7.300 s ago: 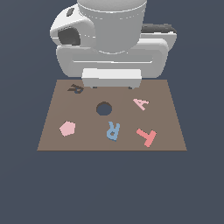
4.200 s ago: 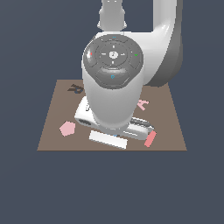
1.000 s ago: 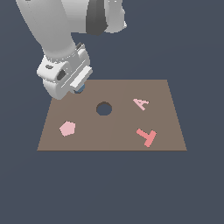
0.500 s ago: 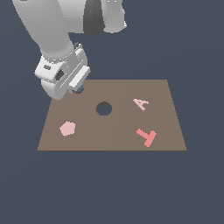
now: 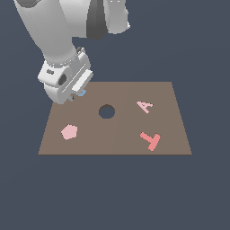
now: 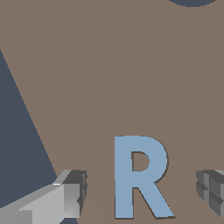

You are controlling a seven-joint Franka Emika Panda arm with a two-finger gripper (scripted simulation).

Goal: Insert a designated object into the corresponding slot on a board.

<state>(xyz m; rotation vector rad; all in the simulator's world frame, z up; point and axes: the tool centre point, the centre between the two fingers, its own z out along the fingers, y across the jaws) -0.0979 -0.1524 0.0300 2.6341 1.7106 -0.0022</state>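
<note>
The light-blue letter R (image 6: 140,177) lies flat in its slot in the brown board (image 6: 109,65). My gripper (image 6: 140,188) straddles it with its fingers (image 6: 72,192) apart, a gap on each side of the letter. In the exterior view my gripper (image 5: 76,95) hangs low over the board's (image 5: 134,130) far corner on the exterior view's left. Only a sliver of the blue R (image 5: 81,93) shows under the hand. The R-shaped slot is filled.
A round dark hole (image 5: 106,111) sits mid-board; its edge shows in the wrist view (image 6: 192,2). A pale pink letter A (image 5: 144,106), a red letter T (image 5: 150,140) and a pink pentagon (image 5: 69,131) lie on the board. The board edge (image 6: 26,113) runs close beside the R.
The blue R, earlier near the board's front middle, is now at the far corner on the exterior view's left, where the dark slot showed. Over the last second the hand has barely shifted.
</note>
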